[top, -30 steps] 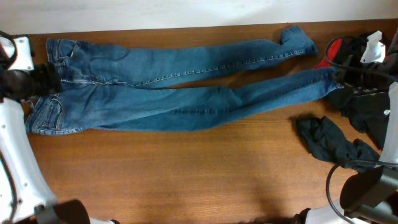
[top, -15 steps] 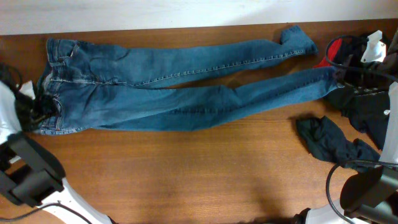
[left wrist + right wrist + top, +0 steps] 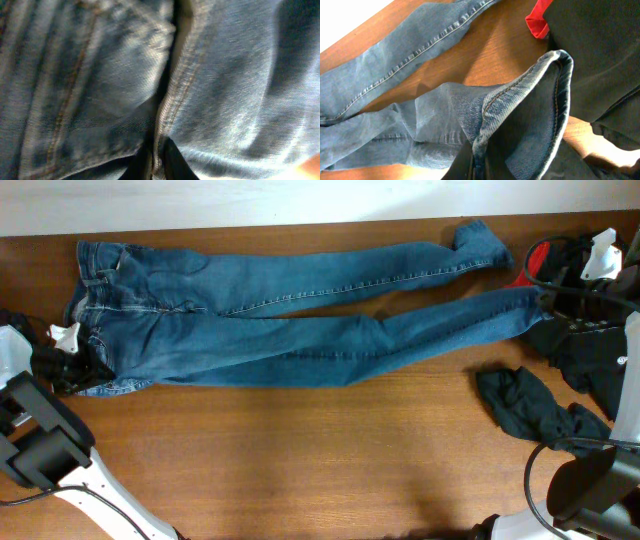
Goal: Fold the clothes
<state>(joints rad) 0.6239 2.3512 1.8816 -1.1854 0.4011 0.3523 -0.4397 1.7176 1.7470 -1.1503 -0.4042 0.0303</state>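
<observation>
The clothes are blue jeans (image 3: 300, 330) lying across the table, waist at the left and both legs running right, the nearer leg's end held up in the air. My left gripper (image 3: 80, 368) is at the near corner of the waist. In the left wrist view it (image 3: 159, 157) is shut on a stitched denim edge (image 3: 172, 100). My right gripper (image 3: 545, 302) is at the end of the nearer leg. Seen from the right wrist, it (image 3: 479, 162) is shut on that leg's hem (image 3: 520, 85), which stands up folded. The farther leg (image 3: 395, 55) lies flat beyond it.
A dark crumpled garment (image 3: 535, 415) lies at the right front. A black heap (image 3: 590, 355) with a red piece (image 3: 538, 258) sits at the right edge, below the raised hem. The table's back edge (image 3: 300, 225) runs just behind the jeans. Bare wood (image 3: 300, 460) fills the front.
My left gripper has moved from the middle of the waistband to its near corner and closed on the denim there, bunching that corner. The right gripper has stayed shut on the hem.
</observation>
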